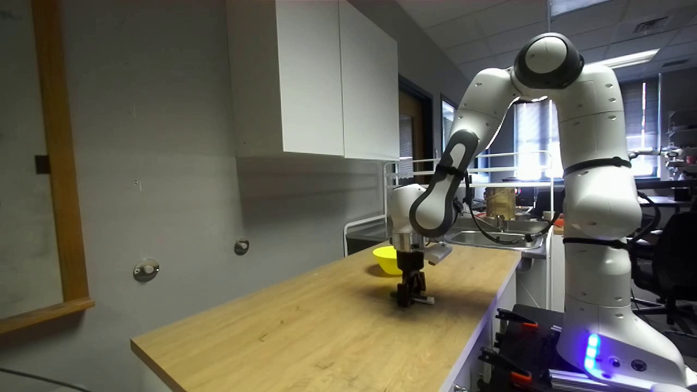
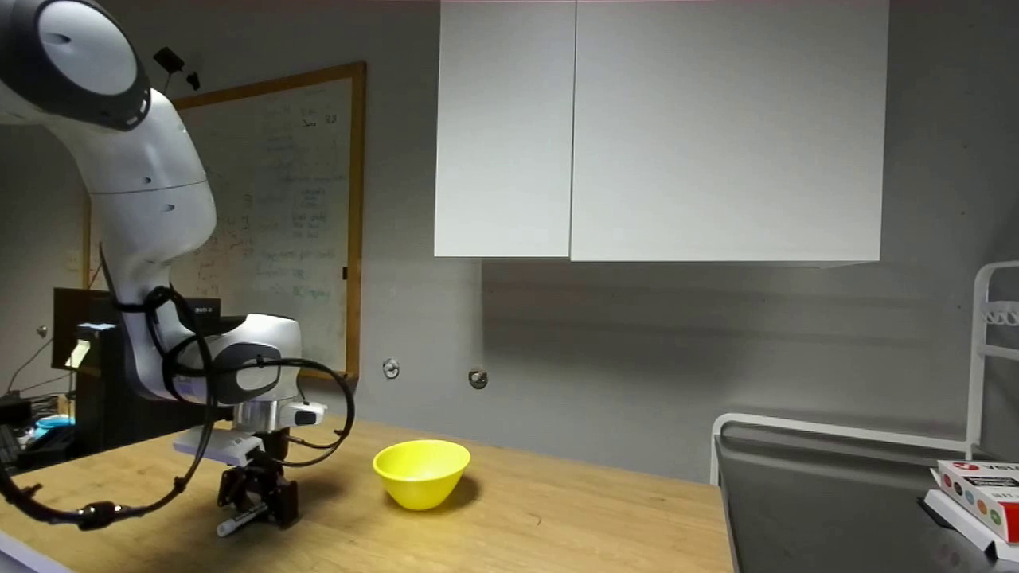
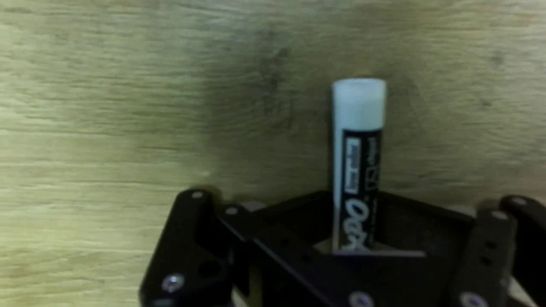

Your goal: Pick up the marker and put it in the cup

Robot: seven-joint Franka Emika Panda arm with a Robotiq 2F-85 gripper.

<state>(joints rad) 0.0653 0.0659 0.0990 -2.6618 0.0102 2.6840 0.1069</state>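
The marker (image 3: 359, 149) has a white barrel with a black label in the wrist view. Its pale end sticks out from the gripper in both exterior views, here (image 1: 425, 300) and here (image 2: 241, 521). My gripper (image 3: 356, 209) points down, and its two dark fingers are closing on the marker from both sides. The marker's far part is hidden by the gripper. The gripper is low at the tabletop in both exterior views, here (image 1: 409, 296) and here (image 2: 263, 509); I cannot tell whether the marker touches the wood. The yellow cup (image 2: 422, 475) stands upright beside the gripper, also here (image 1: 386, 260), out of the wrist view.
The wooden tabletop (image 1: 305, 326) runs along a grey wall. White cabinets (image 2: 661, 135) hang above it. A dark surface with a white rail (image 2: 836, 434) and boxes (image 2: 983, 493) lies past the table's end. A sink (image 1: 484, 237) is behind the arm.
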